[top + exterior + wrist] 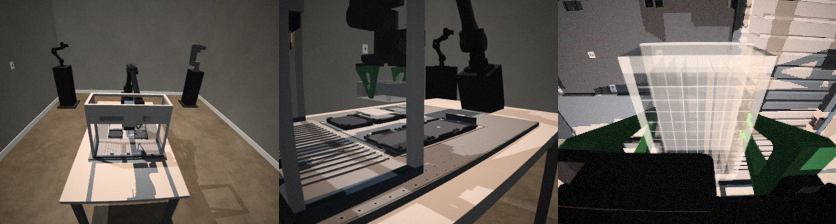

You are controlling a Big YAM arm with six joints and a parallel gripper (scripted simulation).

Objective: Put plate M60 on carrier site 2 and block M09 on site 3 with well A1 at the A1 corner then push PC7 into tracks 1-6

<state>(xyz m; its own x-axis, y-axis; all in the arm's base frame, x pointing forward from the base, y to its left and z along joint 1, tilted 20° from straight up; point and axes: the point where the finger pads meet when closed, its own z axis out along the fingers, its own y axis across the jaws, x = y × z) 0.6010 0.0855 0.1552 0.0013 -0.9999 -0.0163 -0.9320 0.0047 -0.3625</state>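
Note:
My gripper has green fingers and is shut on the deep-well block M09, a tall translucent block with a grid of wells. It holds the block level in the air, well above the deck. In the wrist view the block fills the middle between the two fingers, gripped by its long sides. The carrier PC7 lies dark and flat on the apron below, with its handle at the far end; its sites look empty. The rails lie at the left. The gripper also shows in the top view.
The row of nests lies behind the carrier: an empty dark nest, then one with a pale plate, then another. A grey frame post stands in front. The arm's base is at the back right.

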